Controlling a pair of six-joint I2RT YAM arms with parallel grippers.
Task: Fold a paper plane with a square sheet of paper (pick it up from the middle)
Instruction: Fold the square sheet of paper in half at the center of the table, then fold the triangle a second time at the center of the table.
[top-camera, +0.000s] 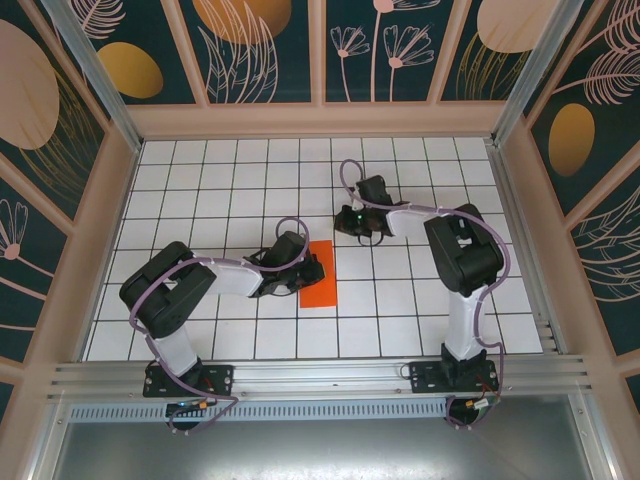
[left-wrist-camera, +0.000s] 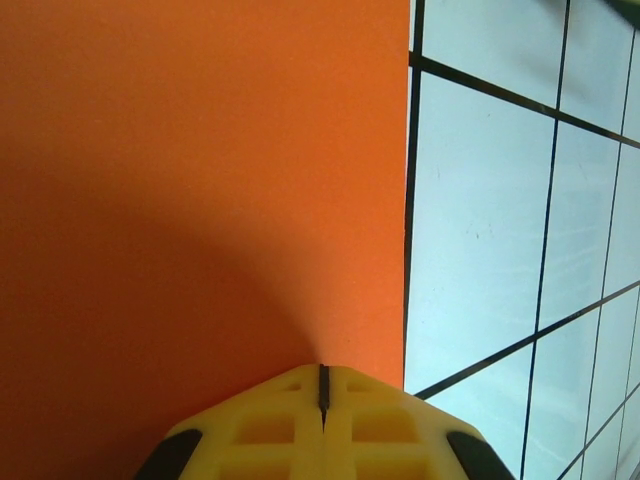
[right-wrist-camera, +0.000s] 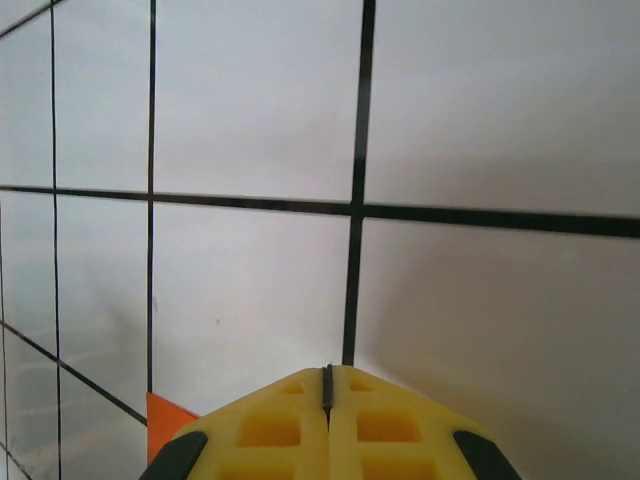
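Because the left arm's dark wrist reaches over it in the overhead view, the near-left edge of the thin, bright orange-red sheet of paper (top-camera: 322, 275) is partly covered. The sheet shows as a narrow rectangle lying flat on the white tiled table with black grid lines (top-camera: 230, 180), near the middle between the two arms. The left gripper (top-camera: 298, 275) sits at that covered edge.

From the left wrist camera the sheet of paper (left-wrist-camera: 200, 180) runs off the frame at the left, top and bottom, so only its straight right edge is seen against the table (left-wrist-camera: 480, 230). The left gripper (left-wrist-camera: 322, 372) has its yellow fingers pressed together along a thin dark seam, low over the orange surface. Whether they touch it or pinch any of it cannot be made out.

Farther right in the overhead view, the right gripper (top-camera: 363, 238) hangs just beyond the sheet's far right corner. In its own camera the right gripper (right-wrist-camera: 327, 372) is likewise closed, holding nothing, over bare table (right-wrist-camera: 250, 100). A small orange corner of the sheet of paper (right-wrist-camera: 163, 420) peeks out beside the left finger, the rest hidden.
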